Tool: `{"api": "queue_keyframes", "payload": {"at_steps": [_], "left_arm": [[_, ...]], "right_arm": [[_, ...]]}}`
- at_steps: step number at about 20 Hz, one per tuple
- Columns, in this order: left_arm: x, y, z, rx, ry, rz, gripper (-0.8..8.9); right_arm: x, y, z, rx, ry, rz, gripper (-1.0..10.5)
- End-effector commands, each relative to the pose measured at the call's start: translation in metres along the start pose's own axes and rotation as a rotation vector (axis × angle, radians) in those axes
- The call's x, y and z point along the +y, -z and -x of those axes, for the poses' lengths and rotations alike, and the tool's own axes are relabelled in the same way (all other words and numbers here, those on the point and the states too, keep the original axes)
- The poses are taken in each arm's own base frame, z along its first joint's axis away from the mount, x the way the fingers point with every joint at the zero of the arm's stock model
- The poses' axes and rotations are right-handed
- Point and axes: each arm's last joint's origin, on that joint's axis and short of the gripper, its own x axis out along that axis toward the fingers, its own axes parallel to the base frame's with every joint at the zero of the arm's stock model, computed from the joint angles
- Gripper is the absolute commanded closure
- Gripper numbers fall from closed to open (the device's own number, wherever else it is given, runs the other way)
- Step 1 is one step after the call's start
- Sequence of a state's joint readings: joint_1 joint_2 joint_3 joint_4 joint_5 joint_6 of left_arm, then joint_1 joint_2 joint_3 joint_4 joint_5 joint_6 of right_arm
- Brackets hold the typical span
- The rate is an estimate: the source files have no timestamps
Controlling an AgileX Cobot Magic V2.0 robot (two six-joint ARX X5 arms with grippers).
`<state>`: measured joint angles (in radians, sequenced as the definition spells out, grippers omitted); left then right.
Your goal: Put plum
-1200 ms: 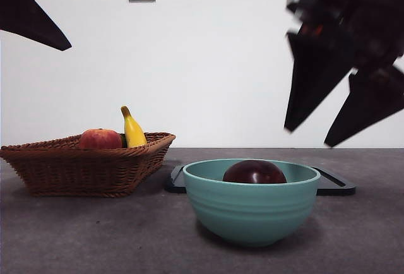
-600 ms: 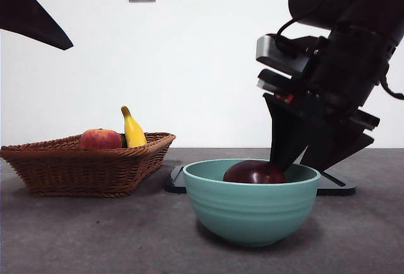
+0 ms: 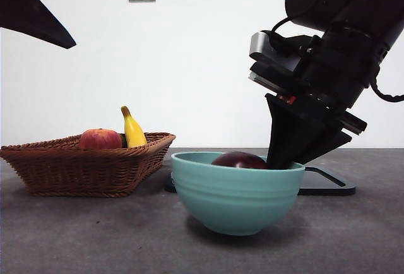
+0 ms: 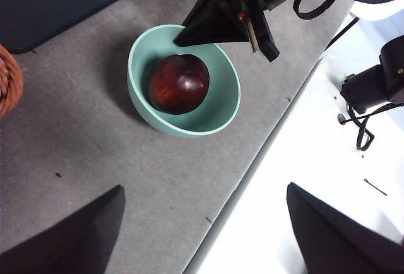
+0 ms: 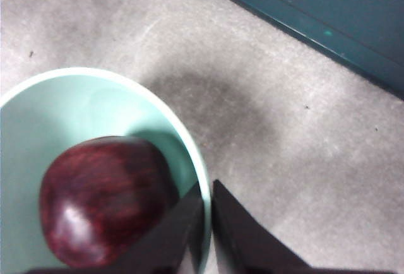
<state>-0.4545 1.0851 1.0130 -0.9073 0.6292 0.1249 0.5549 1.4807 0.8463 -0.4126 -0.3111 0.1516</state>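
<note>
The bowl [image 3: 235,192] has been lifted a little off the counter [image 3: 76,236] and moved sideways since half a second ago, ending closer to the basket [image 3: 85,163], and the plum [image 3: 238,160] has ridden along inside it, sitting on the bowl's floor and showing just above the rim from the front. The cause looks plain: the right end effector [image 5: 207,206] has its jaws pressed nearly together on the bowl's rim, one jaw inside the wall and one outside, and it is lifting the bowl rather than the fruit (the plum itself sits just beside the inner jaw, and whether they touch I cannot tell). A second ago this arm was still clear of the bowl; now it leans down steeply into it. The left end effector [image 4: 202,236] waits high up, jaws spread wide, holding nothing. The basket keeps its apple [image 3: 100,139] and banana [image 3: 132,129], and the dark tray [image 3: 328,185] lies behind the bowl. For the task, this seems a repositioning of the container, so the plum is not yet gripped and its placing is likely still ahead.
</note>
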Motion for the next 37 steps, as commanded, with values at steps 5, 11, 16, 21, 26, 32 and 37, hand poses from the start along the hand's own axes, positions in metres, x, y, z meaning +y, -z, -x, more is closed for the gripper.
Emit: {"api": "queue_keyframes", "payload": {"at_steps": [5,11,16,21,26,32,37], "left_arm": [[-0.001,-0.003,0.000,-0.011,0.008,-0.025,4.08],[-0.001,-0.003,0.000,-0.011,0.008,-0.025,4.08],[-0.001,-0.003,0.000,-0.011,0.008,-0.025,4.08],[-0.001,-0.003,0.000,-0.011,0.008,-0.024,4.08],[-0.001,-0.003,0.000,-0.011,0.008,-0.025,4.08],[-0.001,-0.003,0.000,-0.011,0.008,-0.025,4.08],[-0.001,-0.003,0.000,-0.011,0.008,-0.024,4.08]], "right_arm": [[0.007,-0.022,0.018,-0.078,0.017,-0.006,9.4],[-0.010,-0.055,0.043,-0.192,0.078,-0.049,9.4],[-0.043,-0.093,0.051,-0.229,0.160,-0.096,9.4],[-0.073,-0.127,0.022,-0.192,0.183,-0.135,9.4],[-0.089,-0.127,-0.009,-0.132,0.210,-0.156,9.4],[-0.091,-0.125,-0.014,-0.104,0.213,-0.159,9.4],[-0.091,-0.123,-0.014,-0.091,0.213,-0.168,7.5]]}}
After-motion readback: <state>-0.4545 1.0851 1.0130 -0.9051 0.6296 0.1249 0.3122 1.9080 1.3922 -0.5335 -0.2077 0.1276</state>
